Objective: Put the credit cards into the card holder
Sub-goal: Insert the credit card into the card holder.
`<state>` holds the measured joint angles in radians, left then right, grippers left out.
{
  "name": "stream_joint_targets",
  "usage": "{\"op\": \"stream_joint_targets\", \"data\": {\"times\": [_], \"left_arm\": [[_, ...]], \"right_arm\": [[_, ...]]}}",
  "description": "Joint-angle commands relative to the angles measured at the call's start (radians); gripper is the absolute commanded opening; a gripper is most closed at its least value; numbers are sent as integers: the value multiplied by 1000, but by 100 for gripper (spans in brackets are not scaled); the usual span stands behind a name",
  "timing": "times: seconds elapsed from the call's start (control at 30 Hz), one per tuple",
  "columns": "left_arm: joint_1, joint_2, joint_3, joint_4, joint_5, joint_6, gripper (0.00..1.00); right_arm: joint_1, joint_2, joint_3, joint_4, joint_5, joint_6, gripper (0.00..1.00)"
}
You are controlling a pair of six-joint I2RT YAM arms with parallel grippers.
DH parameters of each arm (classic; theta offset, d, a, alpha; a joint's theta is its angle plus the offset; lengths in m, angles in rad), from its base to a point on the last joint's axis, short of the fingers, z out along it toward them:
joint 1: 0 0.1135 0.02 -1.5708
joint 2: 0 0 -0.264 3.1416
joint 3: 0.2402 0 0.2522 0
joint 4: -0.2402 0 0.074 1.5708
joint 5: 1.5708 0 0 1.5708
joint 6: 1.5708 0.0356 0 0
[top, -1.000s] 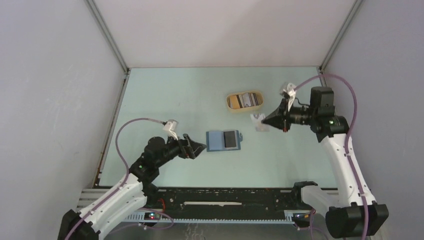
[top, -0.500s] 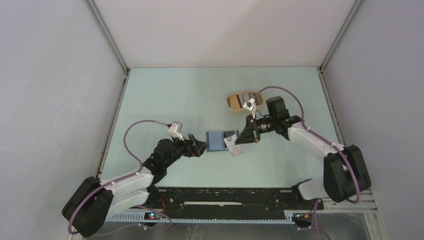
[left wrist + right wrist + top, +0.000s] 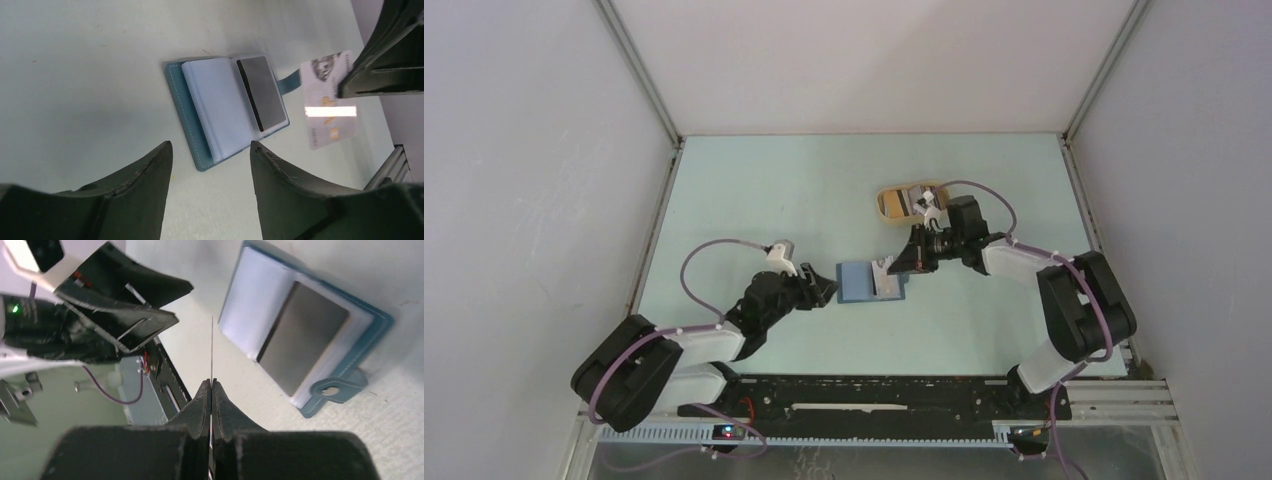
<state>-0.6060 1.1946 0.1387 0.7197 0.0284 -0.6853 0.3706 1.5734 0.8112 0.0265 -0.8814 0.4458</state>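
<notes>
The teal-blue card holder point(image 3: 860, 282) lies open on the table, its light blue inside up point(image 3: 220, 107), with a dark card point(image 3: 262, 92) on its right half. My right gripper point(image 3: 904, 263) is shut on a whitish credit card point(image 3: 886, 270) and holds it at the holder's right edge; the card shows in the left wrist view point(image 3: 330, 100) and edge-on in the right wrist view point(image 3: 212, 347). My left gripper point(image 3: 826, 290) is open and empty just left of the holder point(image 3: 250, 305), with its fingers apart point(image 3: 150, 175).
A tan oval tray point(image 3: 888, 206) with more cards stands behind the holder, partly hidden by the right wrist. White walls close the table on the left, back and right. The black rail runs along the near edge point(image 3: 874, 395).
My right gripper has carried the whitish card from beside the tray leftward and down to the holder's right edge. My left gripper has edged slightly toward the holder.
</notes>
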Motion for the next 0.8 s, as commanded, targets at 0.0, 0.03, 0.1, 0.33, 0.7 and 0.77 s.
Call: {"op": "stream_joint_targets", "data": {"times": [0.0, 0.03, 0.1, 0.33, 0.7, 0.77], "left_arm": [[-3, 35, 121, -74, -56, -43, 63], [-3, 41, 135, -105, -76, -61, 64], [-3, 70, 152, -109, -68, -89, 65], [-4, 240, 226, -110, -23, -146, 69], [-51, 371, 331, -249, -21, -143, 62], [-67, 391, 365, -304, -25, -142, 57]], "right_arm": [[-13, 69, -18, 96, 54, 180, 0], [-13, 83, -18, 105, 43, 183, 0], [-16, 105, -17, 114, 37, 192, 0], [-20, 172, 19, 54, 61, 167, 0], [-26, 203, 46, 13, 55, 158, 0], [-29, 204, 46, 12, 51, 159, 0]]}}
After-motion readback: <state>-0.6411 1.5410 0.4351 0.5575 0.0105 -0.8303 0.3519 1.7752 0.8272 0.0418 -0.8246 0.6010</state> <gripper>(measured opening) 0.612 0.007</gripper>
